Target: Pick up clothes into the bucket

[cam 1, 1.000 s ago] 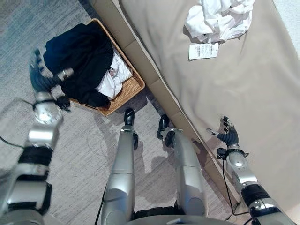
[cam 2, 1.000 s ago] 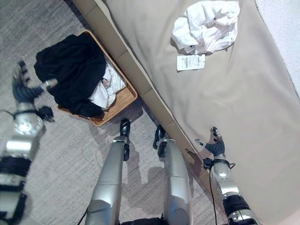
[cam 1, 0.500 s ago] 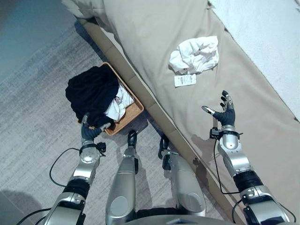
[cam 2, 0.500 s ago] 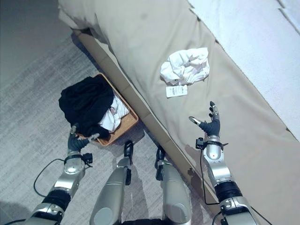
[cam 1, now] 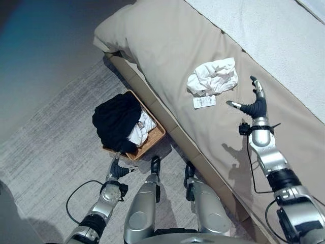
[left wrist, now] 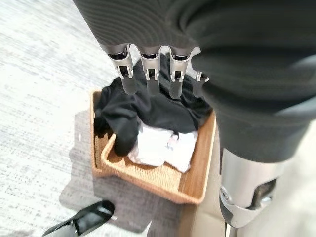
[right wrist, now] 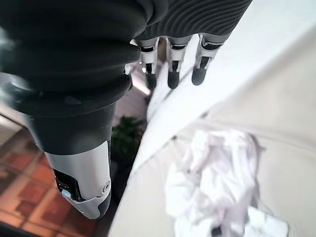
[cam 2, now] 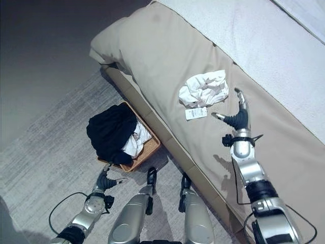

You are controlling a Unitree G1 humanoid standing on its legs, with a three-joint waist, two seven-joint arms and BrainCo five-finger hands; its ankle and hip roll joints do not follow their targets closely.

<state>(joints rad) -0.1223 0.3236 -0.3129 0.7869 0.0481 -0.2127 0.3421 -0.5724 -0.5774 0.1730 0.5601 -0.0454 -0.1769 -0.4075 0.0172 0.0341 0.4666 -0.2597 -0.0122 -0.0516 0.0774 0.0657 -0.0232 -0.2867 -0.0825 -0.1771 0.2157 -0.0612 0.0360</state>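
Right hand (cam 1: 255, 104) open, fingers spread, empty, hovering over bed (cam 1: 167, 46) just beside crumpled white garment (cam 1: 213, 77) near bed's front edge. Left hand (cam 1: 117, 169) relaxed, empty, low by basket (cam 1: 154, 137) on floor; basket holds black clothes (cam 1: 116, 119) and white cloth (cam 1: 142, 130)

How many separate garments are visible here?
3: a crumpled white garment on the beige bed, and a black garment over a white one in the wicker basket. More may lie underneath.
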